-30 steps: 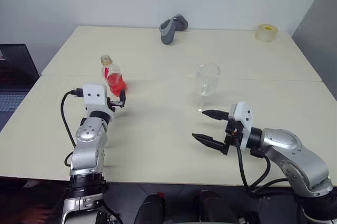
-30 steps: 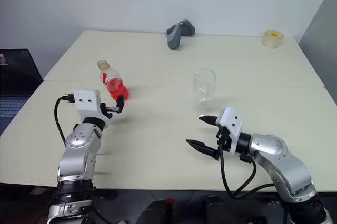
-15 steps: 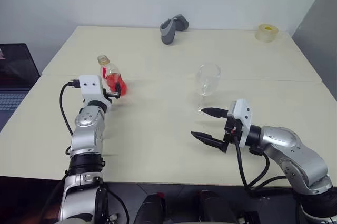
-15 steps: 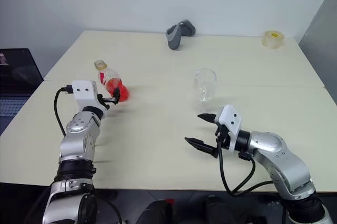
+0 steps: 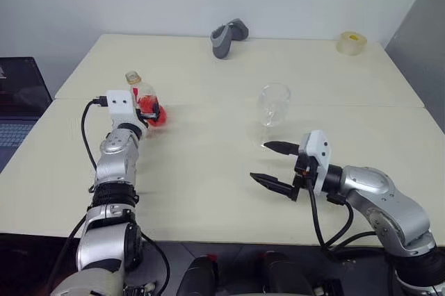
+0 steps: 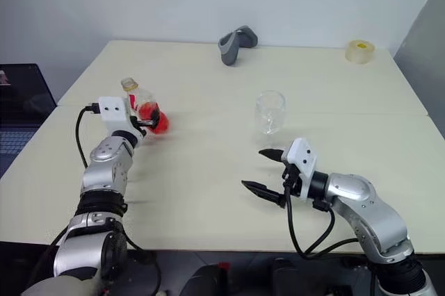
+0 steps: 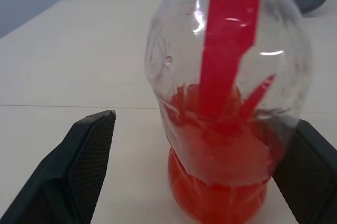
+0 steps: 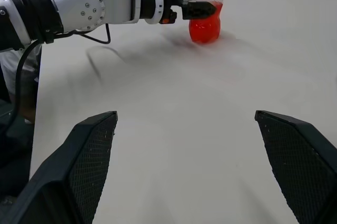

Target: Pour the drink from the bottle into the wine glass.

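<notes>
— Between the left gripper's (image 7: pixel 200 176) spread black ribbed fingers, what stands?
— A rounded clear plastic bottle (image 7: pixel 226 98), red drink (image 7: pixel 216 192) low inside, ungripped.
— And the right gripper (image 5: pixel 276 166)?
— Open, empty; the smooth stemmed wine glass (image 5: pixel 274 110) just beyond it.

Both arms forward, jaws wide apart

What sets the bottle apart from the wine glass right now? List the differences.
1. The bottle holds red drink in its lower part; the wine glass looks empty.
2. The bottle sits between the open fingers of the left gripper; the wine glass stands free, beyond the open right gripper.
3. The bottle has a narrow neck; the wine glass has an open bowl on a thin stem.
Both are clear and stand upright on the table.
</notes>
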Available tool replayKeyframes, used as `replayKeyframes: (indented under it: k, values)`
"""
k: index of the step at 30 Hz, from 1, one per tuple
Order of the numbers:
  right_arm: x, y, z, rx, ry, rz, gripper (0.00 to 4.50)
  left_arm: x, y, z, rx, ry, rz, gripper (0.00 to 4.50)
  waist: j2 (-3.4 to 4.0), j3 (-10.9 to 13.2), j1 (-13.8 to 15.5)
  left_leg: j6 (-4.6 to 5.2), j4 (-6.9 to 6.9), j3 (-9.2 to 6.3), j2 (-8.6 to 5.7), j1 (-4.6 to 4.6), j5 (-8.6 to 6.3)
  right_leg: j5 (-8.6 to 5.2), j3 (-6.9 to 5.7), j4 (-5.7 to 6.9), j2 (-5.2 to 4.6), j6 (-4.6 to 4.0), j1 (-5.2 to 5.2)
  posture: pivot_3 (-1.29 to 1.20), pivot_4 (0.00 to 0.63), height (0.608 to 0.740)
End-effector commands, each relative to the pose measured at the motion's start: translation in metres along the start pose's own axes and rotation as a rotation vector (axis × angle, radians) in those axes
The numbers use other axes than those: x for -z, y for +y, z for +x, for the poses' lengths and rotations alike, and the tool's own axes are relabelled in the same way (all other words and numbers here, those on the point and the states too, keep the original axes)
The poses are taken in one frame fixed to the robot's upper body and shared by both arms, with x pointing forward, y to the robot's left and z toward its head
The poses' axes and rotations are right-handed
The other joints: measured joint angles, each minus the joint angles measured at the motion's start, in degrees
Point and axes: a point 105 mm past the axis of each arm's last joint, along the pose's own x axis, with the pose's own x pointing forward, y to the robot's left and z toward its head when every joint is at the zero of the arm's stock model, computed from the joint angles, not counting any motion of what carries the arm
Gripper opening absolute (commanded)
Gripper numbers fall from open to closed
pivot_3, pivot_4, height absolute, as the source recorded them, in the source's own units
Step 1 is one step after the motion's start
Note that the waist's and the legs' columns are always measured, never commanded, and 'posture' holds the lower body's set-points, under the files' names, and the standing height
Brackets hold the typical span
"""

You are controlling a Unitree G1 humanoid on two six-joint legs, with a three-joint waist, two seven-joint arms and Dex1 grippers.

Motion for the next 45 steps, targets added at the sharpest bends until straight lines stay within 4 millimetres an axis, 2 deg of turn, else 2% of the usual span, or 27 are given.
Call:
replayKeyframes:
  k: [1, 2, 3, 10, 12, 15, 23, 29, 33, 39, 45]
  values:
    - [-0.010, 0.001, 0.002, 0.002, -0.033, -0.032, 4.47, -0.016, 0.002, 0.006, 0.021, -0.041, 0.005, 4.50, 0.00, 0.00, -0.01, 0.00, 0.00, 0.00, 0.00, 0.00, 0.00, 0.00, 0.00, -0.01, 0.00, 0.00, 0.00, 0.00, 0.150, 0.740]
    - [-0.010, 0.001, 0.003, 0.004, -0.035, -0.033, 4.50, -0.015, 0.001, 0.007, 0.026, -0.038, 0.003, 4.10, 0.00, 0.00, -0.03, 0.00, 0.00, 0.01, 0.00, 0.00, 0.00, 0.00, 0.00, -0.01, 0.00, 0.00, -0.01, 0.00, 0.150, 0.740]
    - [-0.011, 0.000, 0.003, 0.007, -0.037, -0.034, 4.50, -0.015, 0.000, 0.008, 0.036, -0.036, -0.004, 3.91, 0.00, 0.00, -0.04, 0.00, 0.00, 0.02, 0.00, -0.01, 0.00, 0.00, 0.00, -0.01, 0.00, 0.00, -0.02, 0.00, 0.150, 0.740]
    - [-0.013, 0.000, 0.005, 0.021, -0.051, -0.035, 4.50, -0.021, -0.007, 0.010, 0.087, -0.059, 0.008, 1.83, 0.00, 0.00, -0.06, 0.00, 0.00, 0.02, 0.00, -0.01, 0.00, 0.00, 0.02, 0.00, 0.00, 0.00, -0.02, 0.00, 0.150, 0.740]
    - [-0.014, 0.001, 0.005, 0.023, -0.052, -0.036, 4.50, -0.024, -0.009, 0.008, 0.101, -0.072, 0.015, 1.42, 0.00, 0.00, -0.06, -0.01, 0.00, 0.00, 0.00, -0.02, 0.00, 0.00, 0.01, 0.00, 0.00, 0.00, -0.02, 0.00, 0.150, 0.740]
    - [-0.017, 0.001, 0.006, 0.025, -0.059, -0.036, 4.50, -0.030, -0.015, 0.001, 0.150, -0.096, 0.036, 1.06, -0.01, 0.00, -0.08, -0.01, 0.00, 0.01, 0.01, -0.03, 0.00, 0.00, 0.03, 0.00, 0.00, 0.00, -0.04, 0.00, 0.150, 0.740]
    - [-0.021, 0.006, 0.003, -0.006, -0.063, -0.041, 4.50, -0.058, -0.068, -0.045, 0.409, -0.129, 0.084, 0.90, -0.01, 0.01, -0.05, -0.08, 0.01, 0.00, 0.03, -0.05, 0.04, 0.00, 0.06, 0.01, 0.00, 0.00, -0.05, 0.00, 0.150, 0.740]
    - [-0.023, 0.005, 0.003, -0.002, -0.074, -0.043, 4.50, -0.070, -0.092, -0.068, 0.508, -0.116, 0.078, 0.89, -0.01, 0.01, -0.04, -0.02, 0.02, 0.01, 0.03, -0.02, 0.01, 0.00, 0.07, 0.02, 0.00, 0.00, -0.03, 0.00, 0.150, 0.740]
    - [-0.021, 0.005, 0.005, -0.005, -0.079, -0.039, 4.50, -0.079, -0.102, -0.072, 0.540, -0.128, 0.078, 0.87, -0.01, 0.01, -0.03, -0.02, 0.01, 0.02, 0.03, -0.02, 0.01, 0.00, 0.08, 0.02, 0.00, 0.00, -0.03, 0.00, 0.150, 0.740]
    - [-0.020, 0.003, 0.005, -0.006, -0.083, -0.039, 4.50, -0.092, -0.105, -0.071, 0.546, -0.153, 0.065, 0.80, -0.01, 0.01, -0.03, -0.02, 0.01, 0.02, 0.03, -0.02, 0.01, 0.00, 0.07, 0.01, 0.01, 0.00, -0.03, 0.00, 0.150, 0.740]
    - [-0.020, 0.002, 0.007, -0.007, -0.093, -0.039, 4.50, -0.096, -0.115, -0.078, 0.600, -0.167, 0.054, 0.79, -0.01, 0.01, -0.03, -0.02, 0.01, 0.01, 0.03, -0.02, 0.01, 0.00, 0.07, 0.02, 0.01, 0.00, -0.03, 0.00, 0.150, 0.740]
